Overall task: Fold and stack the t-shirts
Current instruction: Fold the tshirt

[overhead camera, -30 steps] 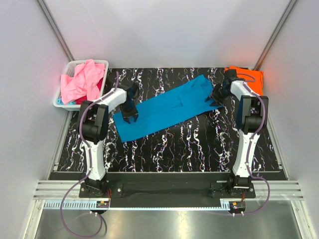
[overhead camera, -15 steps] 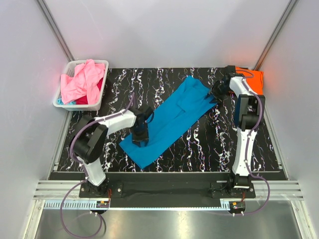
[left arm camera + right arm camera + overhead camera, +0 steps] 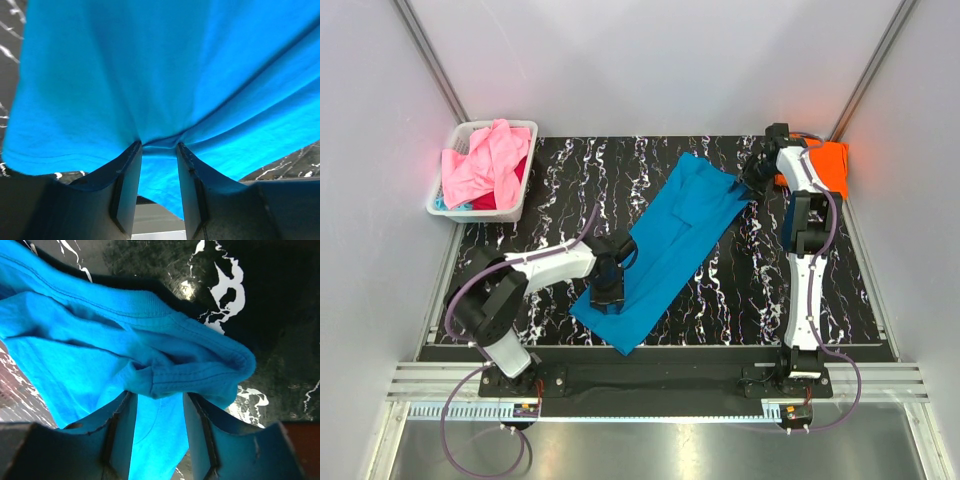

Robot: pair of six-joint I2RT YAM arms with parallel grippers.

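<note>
The bright teal-blue t-shirt [image 3: 670,235], folded into a long strip, lies slanted across the black marbled table from far right to near centre. My left gripper [image 3: 607,290] is part open, pressing on its near end; in the left wrist view the cloth [image 3: 150,75] bunches between the fingertips of the gripper [image 3: 159,146]. My right gripper [image 3: 752,185] is part open at the far end; in the right wrist view a seamed edge [image 3: 200,372] lies just beyond the parted fingertips. An orange t-shirt [image 3: 828,165] lies at the far right corner. Pink [image 3: 485,160] and red [image 3: 520,172] t-shirts fill the basket.
The white lattice basket [image 3: 470,213] stands at the far left corner, off the table's edge. The marbled table [image 3: 740,300] is bare to the right of the strip. Grey walls close in the left, far and right sides.
My left gripper has moved toward the near edge and rightward, dragging the shirt's left end. The strip has swung from lying across the table to a steep diagonal. My right gripper shifted slightly farther away.
</note>
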